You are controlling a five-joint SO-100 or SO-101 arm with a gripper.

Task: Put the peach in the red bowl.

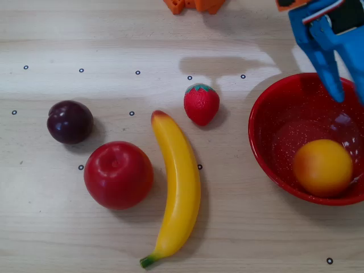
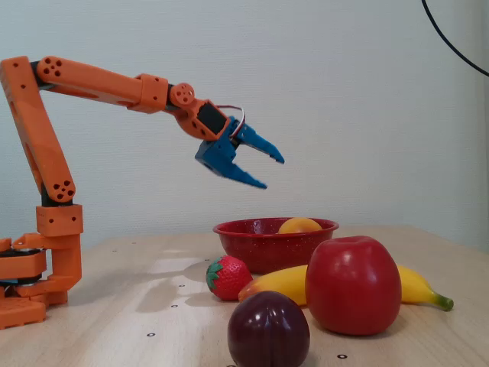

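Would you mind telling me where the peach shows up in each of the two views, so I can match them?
Overhead view: the peach lies inside the red bowl, lower right of the picture.
Fixed view: only the top of the peach shows above the rim of the red bowl, right of centre.
Shared landmark: the strawberry, beside the bowl.

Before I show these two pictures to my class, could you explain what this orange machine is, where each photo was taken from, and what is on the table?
It is a small orange robot arm with a blue two-fingered hand. One picture looks straight down at the table; the other is taken from the side, low down. On the table lie a purple plum, a red apple, a banana, a strawberry and a red bowl. The peach sits inside the bowl. The hand hangs open above the bowl, holding nothing.
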